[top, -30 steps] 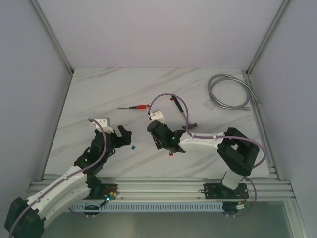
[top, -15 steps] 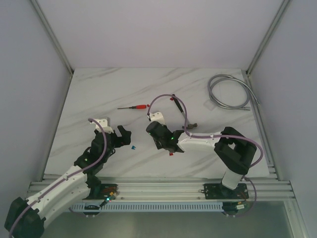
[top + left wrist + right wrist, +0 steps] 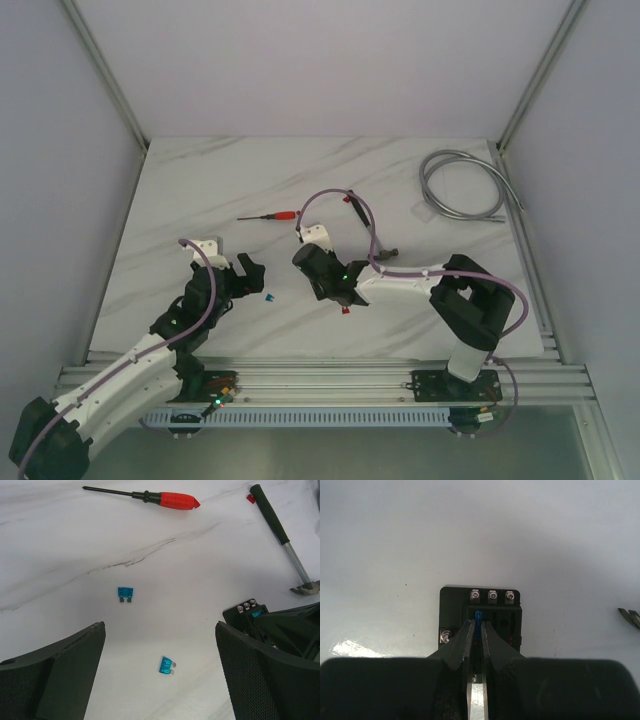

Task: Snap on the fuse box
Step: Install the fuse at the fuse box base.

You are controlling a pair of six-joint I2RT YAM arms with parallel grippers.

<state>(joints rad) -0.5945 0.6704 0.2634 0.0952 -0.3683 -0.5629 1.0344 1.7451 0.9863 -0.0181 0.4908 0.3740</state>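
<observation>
- the left gripper [image 3: 160, 630] sits low on the left of the overhead view, jaws spread as wide as they go and holding nothing. it has not moved over the last second.
- just ahead of it on the marble table [image 3: 60, 545] lie two loose fuses [image 3: 125, 593], both blue. a red-handled screwdriver [image 3: 150, 497] lies further up the frame. all are where they were a second ago.
- in the centre of the overhead view, the right gripper [image 3: 478, 626] has crept slightly left and up the frame, its elbow following. its fingers are almost closed, pinching a blue fuse [image 3: 478, 616] by its flat sides.
- the fuse box [image 3: 454, 607] lies flat on the table right under those fingertips, mid-frame in the right wrist view. the held fuse stands over its row of slots, but it cannot be told whether it is seated.
- the small shift reads as fine alignment, and letting go of the fuse likely comes next. nothing braces the box, so it may slide.
- a hammer [image 3: 278, 526] lies right of the box, and a grey cable [image 3: 426, 185] is coiled at the upper right.
</observation>
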